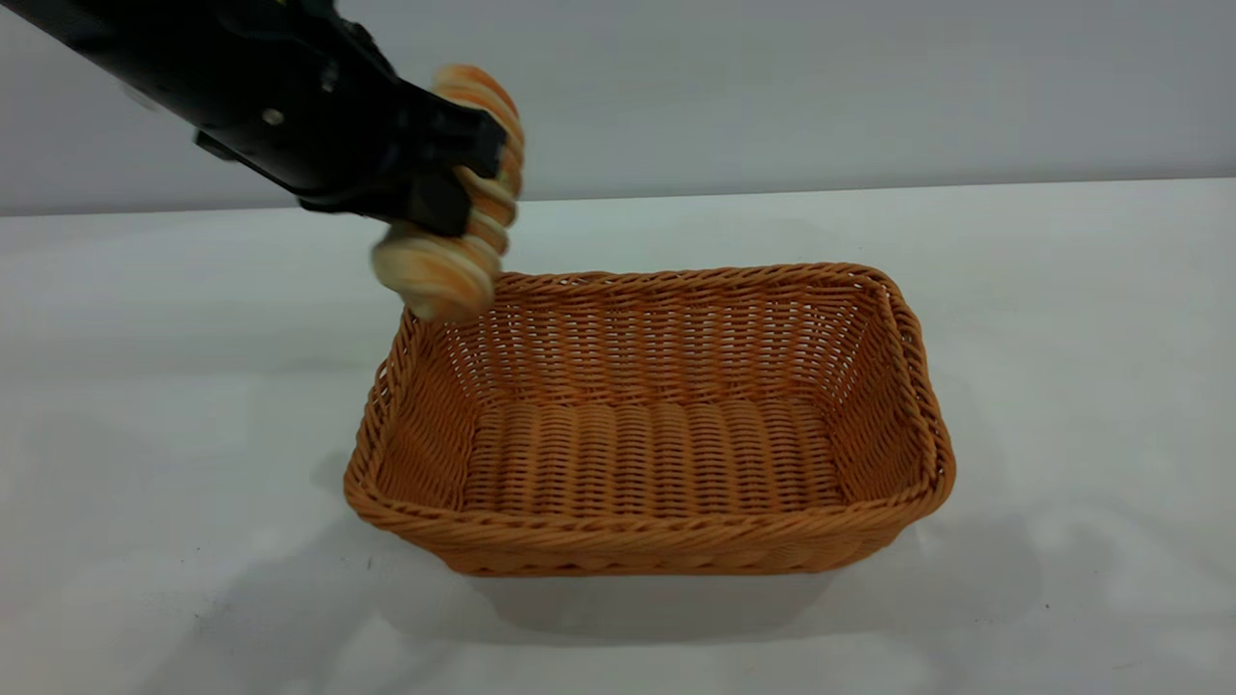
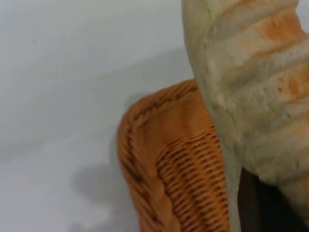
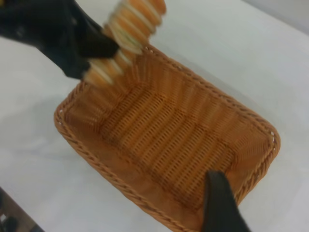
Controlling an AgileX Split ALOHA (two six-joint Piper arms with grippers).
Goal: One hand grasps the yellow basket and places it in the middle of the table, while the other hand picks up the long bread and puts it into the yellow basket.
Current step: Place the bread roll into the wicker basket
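Note:
My left gripper (image 1: 471, 183) is shut on the long bread (image 1: 446, 272), a ridged orange and cream loaf. It holds the loaf on end in the air above the back left corner of the yellow basket (image 1: 657, 536). The woven basket stands empty on the white table (image 1: 145, 434). In the left wrist view the bread (image 2: 251, 87) fills the frame beside the basket's corner (image 2: 159, 145). My right gripper (image 3: 164, 212) is open above the basket's rim (image 3: 96, 159), with one black finger (image 3: 219, 203) showing. That view also shows the left gripper (image 3: 96, 48) with the bread (image 3: 133, 26).
The table runs back to a plain grey wall (image 1: 869, 87). Bare tabletop lies on all sides of the basket. The right arm is out of the exterior view.

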